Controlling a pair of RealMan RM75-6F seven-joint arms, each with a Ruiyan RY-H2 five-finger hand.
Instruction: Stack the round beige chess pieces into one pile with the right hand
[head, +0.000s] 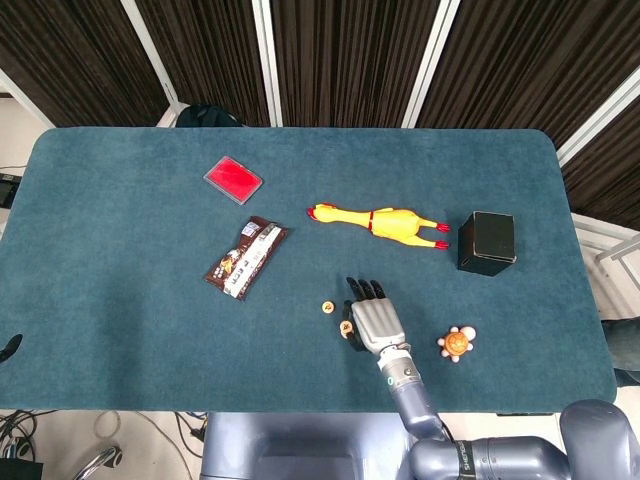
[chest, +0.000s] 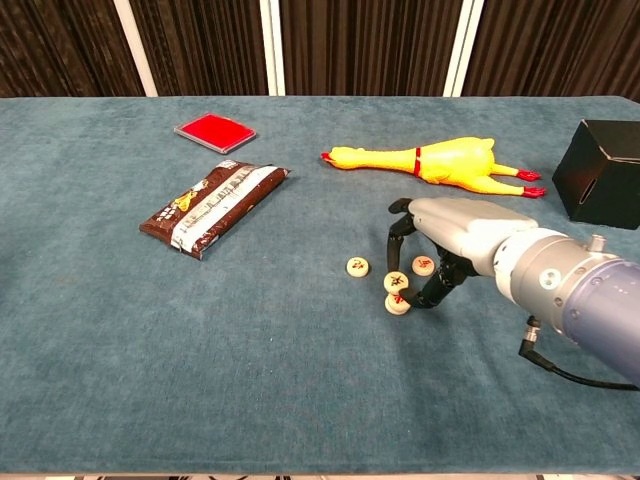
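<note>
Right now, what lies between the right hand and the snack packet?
In the chest view, one lone beige chess piece lies between the right hand and the snack packet; otherwise bare cloth.
</note>
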